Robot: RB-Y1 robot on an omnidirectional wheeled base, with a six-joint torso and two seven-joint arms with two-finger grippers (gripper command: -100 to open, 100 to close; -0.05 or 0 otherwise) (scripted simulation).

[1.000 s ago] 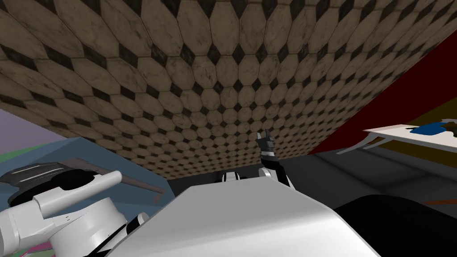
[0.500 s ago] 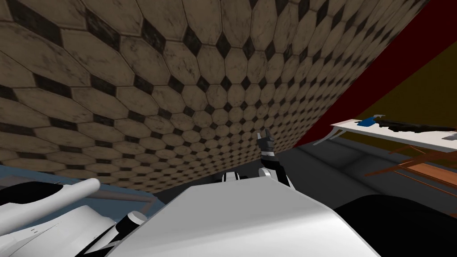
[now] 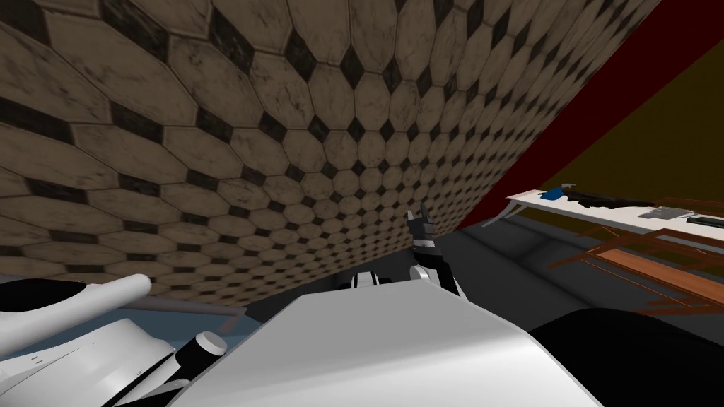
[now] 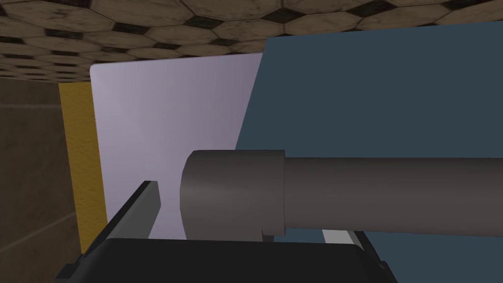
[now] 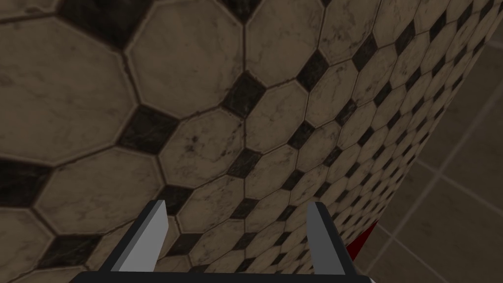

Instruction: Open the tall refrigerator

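Grasp step, I'd say: L gripper [image 4: 243, 206] jaws stood wide, unclamped, around end of grey handle [image 4: 344, 194] on blue fridge door [image 4: 383, 98]. R gripper [image 5: 238, 205] spread, empty, well apart from handle. Next prob.: clamp, pull.

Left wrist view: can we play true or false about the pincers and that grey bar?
The dark grey round bar handle runs across a blue-grey flat door panel. True.
The left pincer squeezes that handle. False: its fingers stand apart, one clear of the handle's end.
The right pincer is open. True.
The right pincer holds a cup. False: it holds nothing, facing brown-and-black wall tiles.
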